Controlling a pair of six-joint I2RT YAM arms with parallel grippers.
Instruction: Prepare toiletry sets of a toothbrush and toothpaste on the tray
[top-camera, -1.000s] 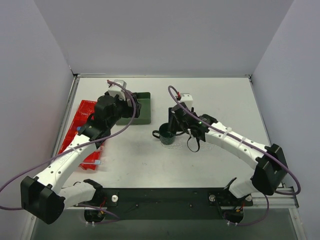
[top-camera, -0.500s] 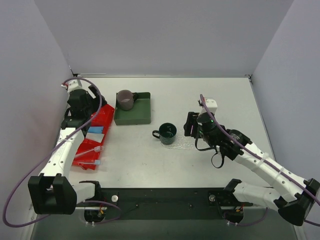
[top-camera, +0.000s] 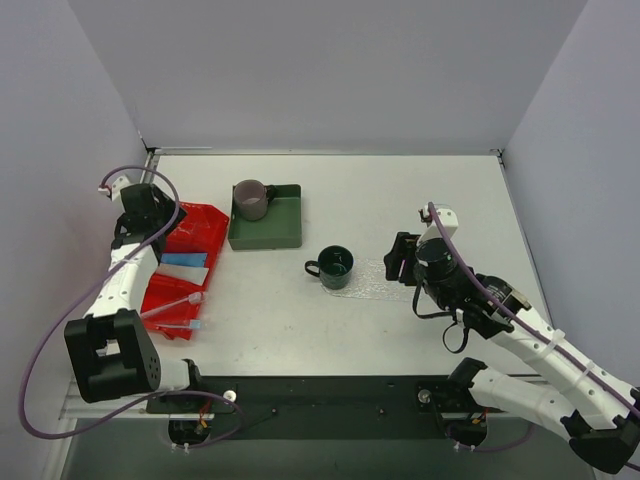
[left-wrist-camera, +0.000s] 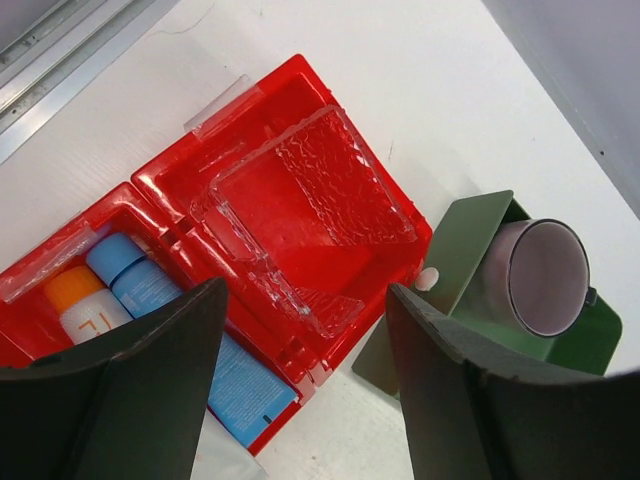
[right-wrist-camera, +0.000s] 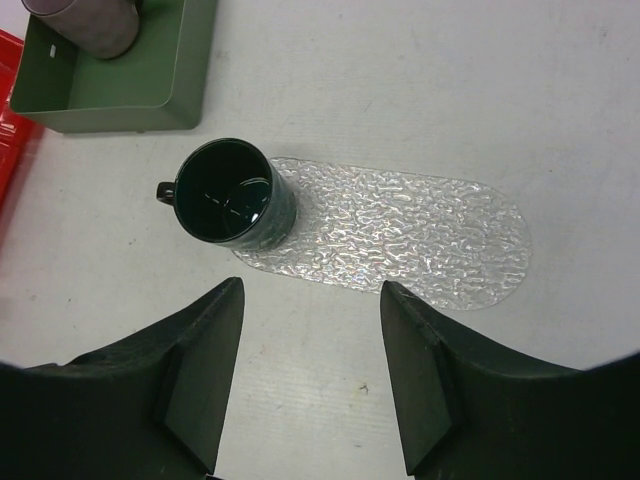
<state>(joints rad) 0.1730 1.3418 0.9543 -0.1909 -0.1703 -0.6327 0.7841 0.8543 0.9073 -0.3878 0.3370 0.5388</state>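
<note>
The tray (right-wrist-camera: 400, 240) lies flat on the worktop (top-camera: 420, 190) right of centre, bare of any toothbrush or toothpaste, with only a dark green mug (right-wrist-camera: 228, 192) standing on its end nearer the green box (top-camera: 275, 232). Both arms have shifted in the last second. The left arm, which was hunched over the green box, has swung out to the far left edge and now hangs above the red bin (top-camera: 197, 225). The right arm, which was down at the mug, has drawn back toward the near right and looks down on the tray from above. With the left arm gone, a grey cup (top-camera: 250, 198) shows standing in the box's back corner. The left gripper (left-wrist-camera: 305, 295) is spread with nothing between its fingers, and the right gripper (right-wrist-camera: 310, 290) is likewise spread and empty. The toothpaste (left-wrist-camera: 245, 385) tubes lie in the bin's near compartment, and each toothbrush (top-camera: 172, 303) rests at the bin's near end, untouched. This looks like the start of the first pick from the bin, so no set is yet begun, and the mug may crowd the tray's end.
</note>
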